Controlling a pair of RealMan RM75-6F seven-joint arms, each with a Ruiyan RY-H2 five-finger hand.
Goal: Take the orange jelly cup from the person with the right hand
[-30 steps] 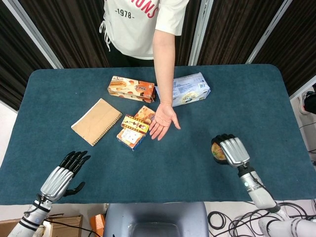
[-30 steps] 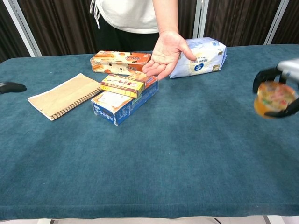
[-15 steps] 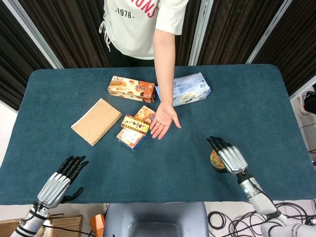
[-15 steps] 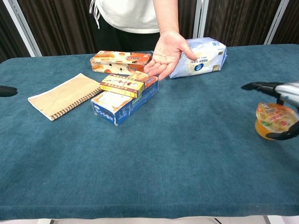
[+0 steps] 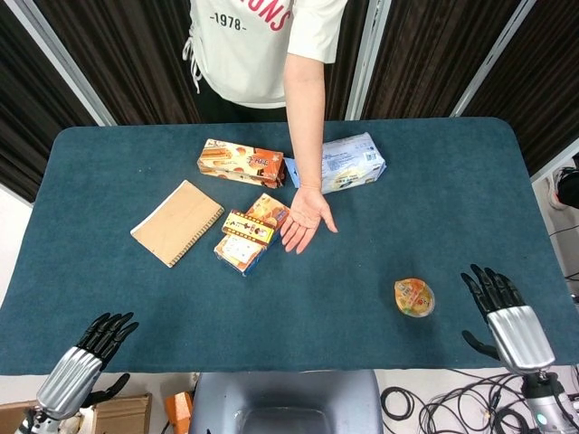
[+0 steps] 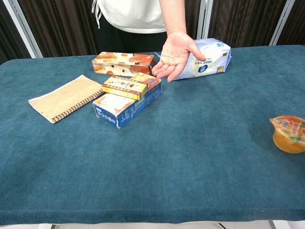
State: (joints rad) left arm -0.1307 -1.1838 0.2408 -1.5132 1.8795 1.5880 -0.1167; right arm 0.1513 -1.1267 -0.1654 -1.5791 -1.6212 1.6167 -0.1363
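Observation:
The orange jelly cup (image 5: pixel 414 297) stands alone on the blue table, at the right edge of the chest view (image 6: pixel 289 134). My right hand (image 5: pixel 507 316) is to its right near the table's front corner, fingers spread, holding nothing and apart from the cup. My left hand (image 5: pixel 80 362) hangs open off the front left edge. Neither hand shows in the chest view. The person's open palm (image 5: pixel 306 220) hovers over the middle of the table.
A brown notebook (image 5: pixel 177 222) lies at the left. Stacked snack boxes (image 5: pixel 246 235) sit mid-table, an orange box (image 5: pixel 241 163) and a white-blue packet (image 5: pixel 348 163) behind them. The person (image 5: pixel 262 45) stands at the far edge.
My right hand let go of the jelly cup and drew back right toward the front edge. The cup now stands on the table. My left hand also pulled back off the table.

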